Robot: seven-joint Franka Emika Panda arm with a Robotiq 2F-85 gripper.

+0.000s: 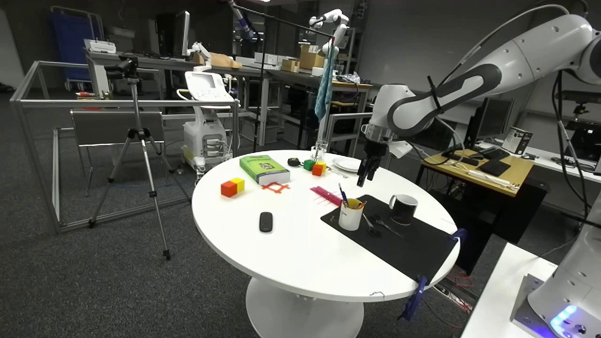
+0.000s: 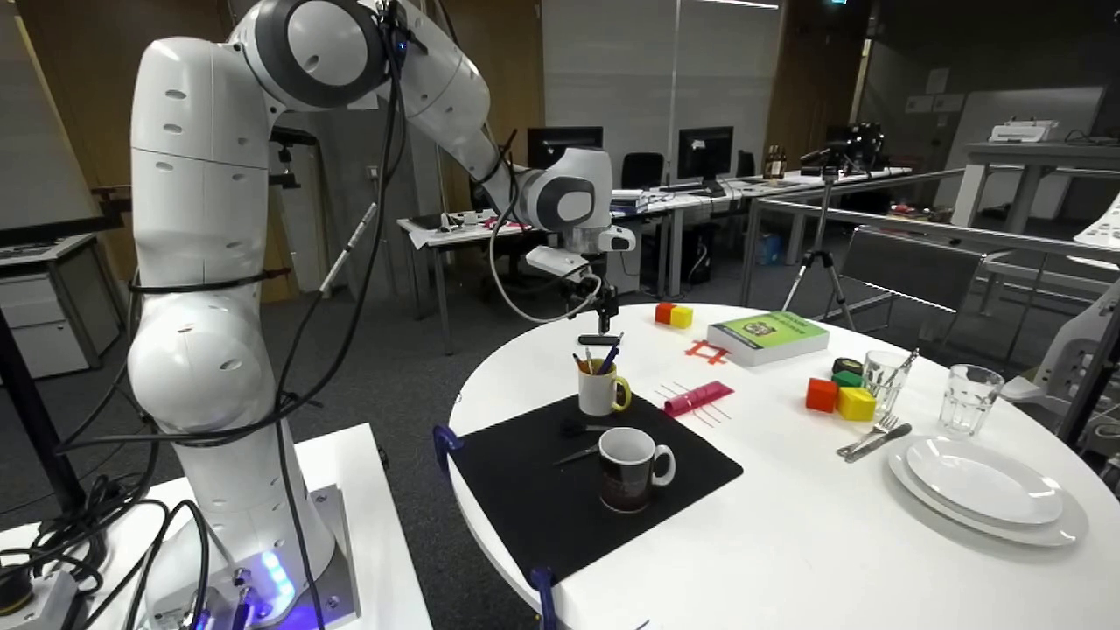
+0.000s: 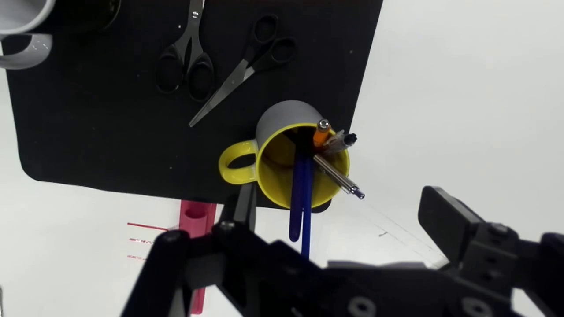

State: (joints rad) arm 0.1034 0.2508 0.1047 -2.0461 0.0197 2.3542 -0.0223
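Pen mug (image 3: pixel 278 174) sits on blk mat (image 3: pixel 110 123), below gripper (image 1: pixel 365 179) w/ jaws spread.

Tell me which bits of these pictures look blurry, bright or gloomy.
In the wrist view, the open gripper is blurred, while the yellow-rimmed mug looks much sharper; in both exterior views, the white table stands out bright against dimmer surroundings, and the blue base light glows strongly.

You had a thick green book (image 2: pixel 768 331) beside a red outline (image 2: pixel 710 346) on the white counter (image 2: pixel 787 551), two stacked plates (image 2: pixel 984 479) near a fork (image 2: pixel 867 436) and a knife (image 2: pixel 879 444), and a tripod (image 2: pixel 819 256) standing beyond it.
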